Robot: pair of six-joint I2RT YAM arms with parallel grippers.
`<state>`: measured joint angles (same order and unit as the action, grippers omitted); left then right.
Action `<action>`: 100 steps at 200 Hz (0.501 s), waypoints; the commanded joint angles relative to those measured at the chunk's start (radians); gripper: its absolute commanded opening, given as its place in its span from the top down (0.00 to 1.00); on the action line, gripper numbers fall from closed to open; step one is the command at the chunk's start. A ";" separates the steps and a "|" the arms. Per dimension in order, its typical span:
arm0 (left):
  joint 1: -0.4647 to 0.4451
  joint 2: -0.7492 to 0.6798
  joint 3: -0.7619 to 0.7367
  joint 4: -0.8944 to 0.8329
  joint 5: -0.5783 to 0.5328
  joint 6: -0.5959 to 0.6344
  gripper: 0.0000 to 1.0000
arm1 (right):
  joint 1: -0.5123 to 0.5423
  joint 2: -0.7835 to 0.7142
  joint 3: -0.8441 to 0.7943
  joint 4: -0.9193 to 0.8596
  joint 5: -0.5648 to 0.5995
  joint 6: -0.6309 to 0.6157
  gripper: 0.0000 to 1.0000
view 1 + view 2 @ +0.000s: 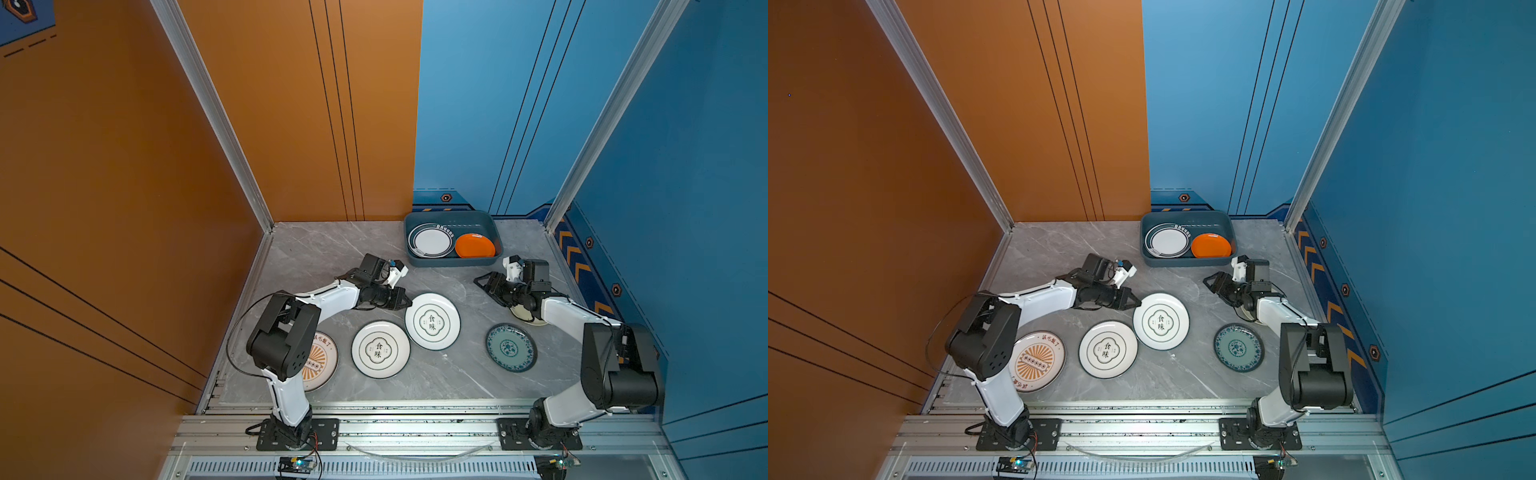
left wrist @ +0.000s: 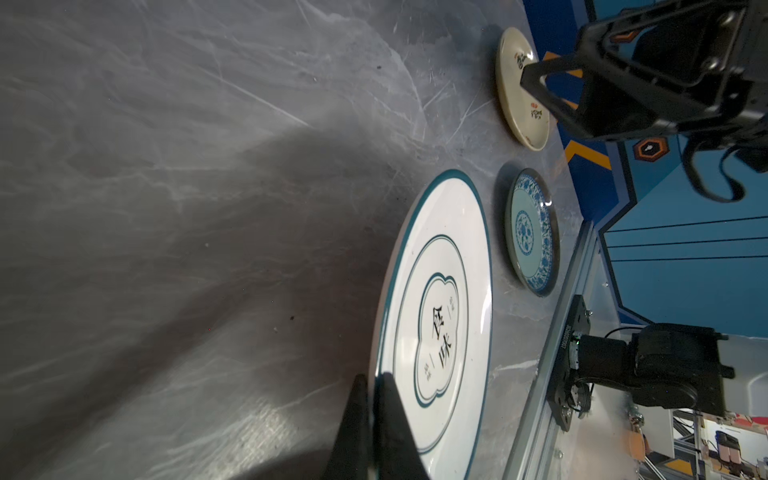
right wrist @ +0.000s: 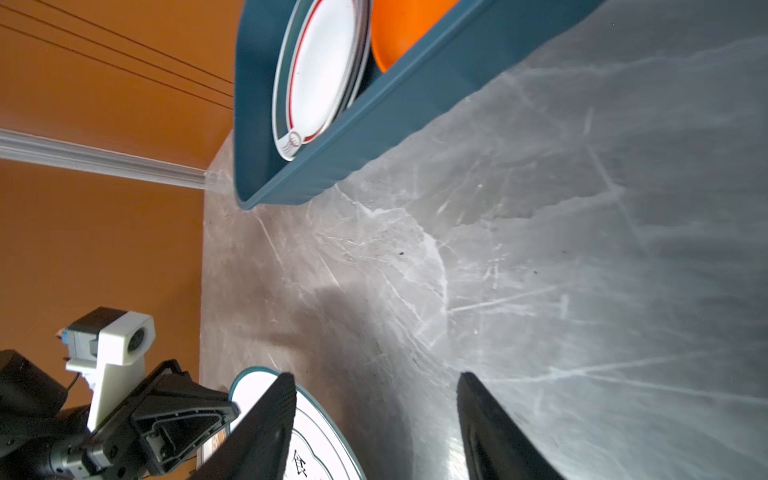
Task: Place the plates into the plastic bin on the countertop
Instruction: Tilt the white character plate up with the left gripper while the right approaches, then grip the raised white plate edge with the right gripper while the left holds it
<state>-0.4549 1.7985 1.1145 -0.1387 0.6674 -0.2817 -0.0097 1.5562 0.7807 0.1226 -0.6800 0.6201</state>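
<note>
My left gripper is shut on the near rim of a white plate with a green emblem, which is held up above the grey countertop. A matching plate lies beside it, and a sunburst plate sits under my left arm. Right of them are a teal floral plate and a cream plate, half hidden by my right arm. The plastic bin holds a dark-rimmed white plate and an orange plate. My right gripper hangs open, holding nothing, in front of the bin.
An orange wall closes the left side and blue walls the back and right. An aluminium rail with both arm bases runs along the front edge.
</note>
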 commanded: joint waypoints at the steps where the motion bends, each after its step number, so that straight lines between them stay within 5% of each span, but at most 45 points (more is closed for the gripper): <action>1: 0.014 -0.040 -0.005 0.023 0.080 -0.046 1.00 | 0.025 0.034 -0.035 0.167 -0.140 0.039 0.34; 100: 0.066 -0.093 0.037 0.029 0.120 -0.093 1.00 | 0.097 0.205 -0.081 0.534 -0.281 0.200 0.34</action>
<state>-0.4107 1.7527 1.1168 -0.1165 0.7425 -0.3603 0.0635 1.7294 0.7113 0.5362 -0.9001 0.7692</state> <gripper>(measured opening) 0.063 0.664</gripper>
